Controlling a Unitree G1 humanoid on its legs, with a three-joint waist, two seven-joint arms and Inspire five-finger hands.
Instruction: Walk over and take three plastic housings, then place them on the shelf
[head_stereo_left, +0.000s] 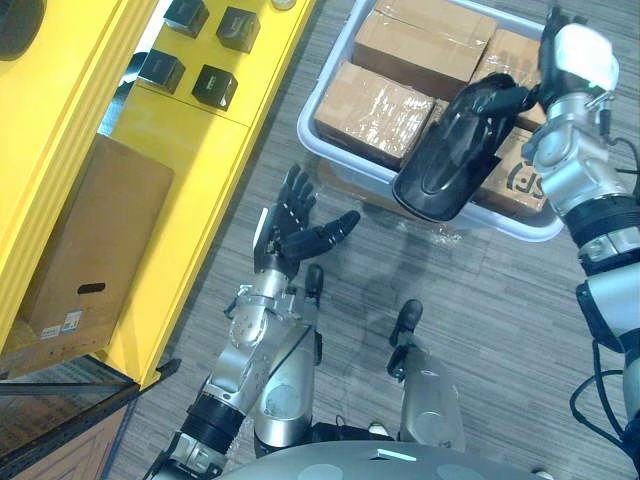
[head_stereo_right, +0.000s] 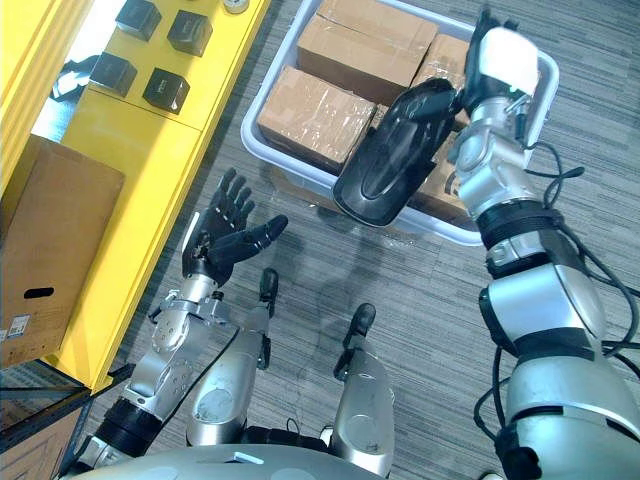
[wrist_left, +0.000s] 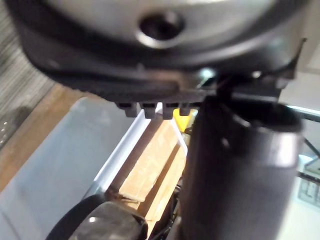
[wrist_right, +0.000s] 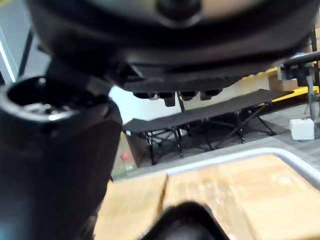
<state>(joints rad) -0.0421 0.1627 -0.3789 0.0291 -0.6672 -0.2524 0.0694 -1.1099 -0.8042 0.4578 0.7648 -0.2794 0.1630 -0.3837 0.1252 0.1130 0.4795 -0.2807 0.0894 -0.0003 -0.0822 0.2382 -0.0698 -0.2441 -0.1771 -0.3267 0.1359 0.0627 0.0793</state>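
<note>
Plastic housing (head_stereo_left: 445, 160), black and glossy with a long rounded shell shape, is where we begin: it has the right hand (head_stereo_left: 510, 95) at its upper end, dark fingers spread open. We see it tilted over the near rim of a pale tub (head_stereo_left: 330, 65), its lower end hanging past that rim towards the floor; whether it touches anything in the tub we cannot tell.

The tub stands on cardboard on the floor (head_stereo_left: 480, 300), which is covered in grey planks with a streaked grain. It is packed with cardboard boxes (head_stereo_left: 375, 110), taped and lying flat side by side.

The left hand (head_stereo_left: 300, 230) hovers above the floor, well apart from the tub, palm turned up, with fingers spread and nothing in it.

Along the robot's left runs a yellow shelf (head_stereo_left: 190, 150). On its upper surface we count four small black cubes (head_stereo_left: 215, 85), set in a loose square. Lower down on the shelf lies a large cardboard box (head_stereo_left: 85, 250) with a slot handle in its side.

Past the right hand, in its wrist view, we make out the room beyond: a black folding frame (wrist_right: 210, 125) on crossed legs against a pale wall, and a small white box (wrist_right: 302, 129) on the floor near it.
</note>
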